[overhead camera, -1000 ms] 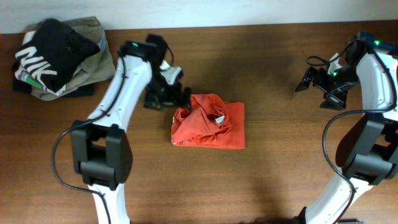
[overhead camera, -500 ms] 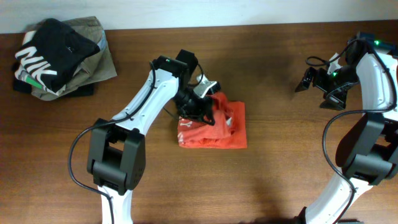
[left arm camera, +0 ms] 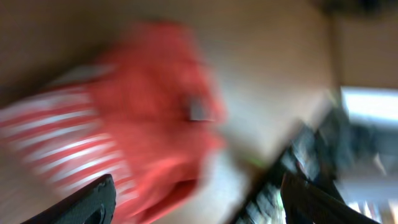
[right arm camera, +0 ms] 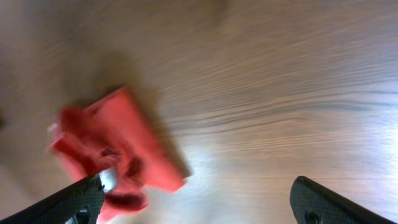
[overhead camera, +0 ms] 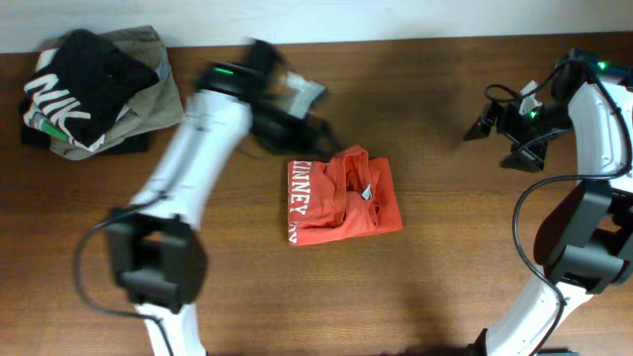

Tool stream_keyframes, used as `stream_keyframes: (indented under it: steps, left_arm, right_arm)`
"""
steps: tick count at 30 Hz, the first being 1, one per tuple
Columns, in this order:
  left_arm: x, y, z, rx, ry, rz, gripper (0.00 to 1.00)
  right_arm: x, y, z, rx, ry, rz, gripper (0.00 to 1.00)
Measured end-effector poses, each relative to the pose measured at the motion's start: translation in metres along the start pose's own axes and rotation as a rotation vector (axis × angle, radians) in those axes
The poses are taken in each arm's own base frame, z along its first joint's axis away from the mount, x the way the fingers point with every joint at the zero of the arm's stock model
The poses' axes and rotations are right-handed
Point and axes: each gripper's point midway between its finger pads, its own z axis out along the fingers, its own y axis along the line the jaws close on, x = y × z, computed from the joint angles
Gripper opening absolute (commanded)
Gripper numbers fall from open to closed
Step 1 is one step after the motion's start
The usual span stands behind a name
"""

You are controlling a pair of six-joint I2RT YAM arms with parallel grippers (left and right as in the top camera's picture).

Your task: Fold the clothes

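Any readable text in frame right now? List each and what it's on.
"INNEY", white block letters on the red-orange T-shirt; start possibly folded under.
"MIK" or "NIK", big white letters on the black garment; rest hidden.
Wrist views: lettering blurred, unreadable.

My left arm (overhead camera: 193,148) and right arm (overhead camera: 601,119) are white tubes with black joints. A green light (overhead camera: 220,70) sits behind each wrist, black cables (overhead camera: 516,225) loop beside them, and my left gripper (left arm camera: 198,193) has black fingers (left arm camera: 93,202).
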Motion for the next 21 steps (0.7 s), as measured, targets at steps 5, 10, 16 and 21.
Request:
stream_keyframes:
  steps: [5, 10, 16, 21]
  left_arm:
    - [0.013, 0.133, -0.072, -0.331, -0.098, -0.330, 0.99]
    - [0.045, 0.169, -0.060, -0.407, -0.014, -0.430, 0.99]
    - [0.052, 0.173, -0.055, -0.417, 0.009, -0.444, 0.99]
    - [0.048, 0.175, -0.055, -0.420, -0.009, -0.434, 0.99]
  right_arm:
    - [0.044, 0.072, 0.034, -0.034, 0.147, -0.192, 0.99]
    - [0.089, 0.140, 0.085, 0.064, 0.194, -0.469, 0.99]
    - [0.086, 0.127, 0.129, 0.157, 0.146, -0.460, 0.99]
    - [0.093, 0.111, 0.163, 0.146, 0.152, -0.444, 0.67]
